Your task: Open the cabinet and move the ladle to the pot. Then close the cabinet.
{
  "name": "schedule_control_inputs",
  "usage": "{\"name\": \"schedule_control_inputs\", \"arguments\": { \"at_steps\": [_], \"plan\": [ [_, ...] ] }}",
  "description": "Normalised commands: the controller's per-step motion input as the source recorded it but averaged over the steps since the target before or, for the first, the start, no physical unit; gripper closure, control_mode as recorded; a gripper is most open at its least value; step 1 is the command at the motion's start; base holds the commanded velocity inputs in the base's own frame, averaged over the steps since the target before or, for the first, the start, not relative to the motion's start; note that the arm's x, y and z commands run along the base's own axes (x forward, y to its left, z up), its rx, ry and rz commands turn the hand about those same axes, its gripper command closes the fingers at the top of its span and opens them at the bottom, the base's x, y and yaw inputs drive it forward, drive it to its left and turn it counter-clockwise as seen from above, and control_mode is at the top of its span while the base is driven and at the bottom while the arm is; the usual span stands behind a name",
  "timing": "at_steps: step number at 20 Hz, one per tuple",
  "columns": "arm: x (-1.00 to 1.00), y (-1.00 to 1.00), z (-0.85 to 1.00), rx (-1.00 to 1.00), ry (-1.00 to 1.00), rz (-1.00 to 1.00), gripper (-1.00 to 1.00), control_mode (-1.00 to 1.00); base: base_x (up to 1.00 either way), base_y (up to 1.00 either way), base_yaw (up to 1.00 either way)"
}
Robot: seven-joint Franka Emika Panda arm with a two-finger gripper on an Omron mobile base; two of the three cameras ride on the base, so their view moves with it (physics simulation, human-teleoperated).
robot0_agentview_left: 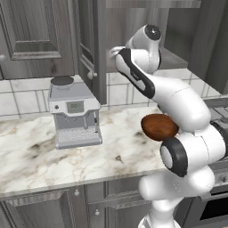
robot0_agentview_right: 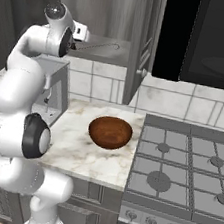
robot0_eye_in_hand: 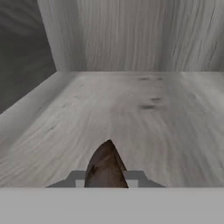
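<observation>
Hand view looks straight into the cabinet [robot0_eye_in_hand: 131, 39]. Its pale grey floor runs back to the rear wall, and at the near edge the gripper [robot0_eye_in_hand: 105, 177] has its two finger tips pressed against either side of a dark brown, pointed piece. I take that piece to be part of the ladle [robot0_eye_in_hand: 106, 164], so the tool looks clenched on it. Which part of the ladle it grips I cannot tell from so close. The ladle lies low on the shelf floor, which would explain why the hand comes in nearly level and skims the boards rather than dropping from above. From the left base view, the near door [robot0_agentview_left: 92, 49] is swung wide and stands edge-on, leaving room for the forearm to reach past it. From the right base view, the other door [robot0_agentview_right: 144, 38] also stands open beside the black microwave [robot0_agentview_right: 209, 42]. Below on the marble counter [robot0_agentview_left: 40, 156] sit a coffee machine [robot0_agentview_left: 73, 111] and a glossy wooden bowl [robot0_agentview_right: 110, 131], with the stove [robot0_agentview_right: 182, 167] to the right. Lifting before backing out seems wise, so that the ladle clears the shelf lip and the doors. Both doors are yet to be closed.
</observation>
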Motion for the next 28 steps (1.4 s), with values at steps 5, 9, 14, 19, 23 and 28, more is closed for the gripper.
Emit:
{"name": "schedule_control_inputs", "arguments": {
  "at_steps": [5, 9, 14, 19, 23, 28],
  "plan": [
    [-1.0, 0.0, 0.36, 0.0, 0.0, 0.0, 1.0, -1.0, 0.0, 0.0, 0.0],
    [-1.0, 0.0, 0.33, 0.0, 0.0, 0.0, 1.0, -1.0, 0.0, 0.0, 0.0],
    [-0.8, -0.02, 0.03, 0.0, 0.09, 0.0, 1.0, -1.0, 0.0, 0.0, 0.0],
    [-0.49, -0.25, 0.0, -0.01, 0.1, -0.01, 1.0, -1.0, 0.0, 0.0, 0.0],
    [-0.33, -0.29, -0.04, -0.04, 0.1, -0.01, 1.0, -1.0, 0.0, 0.0, 0.0],
    [-0.12, -0.34, -0.13, -0.02, 0.12, -0.01, 1.0, -1.0, 0.0, 0.0, 0.0]
  ]
}}
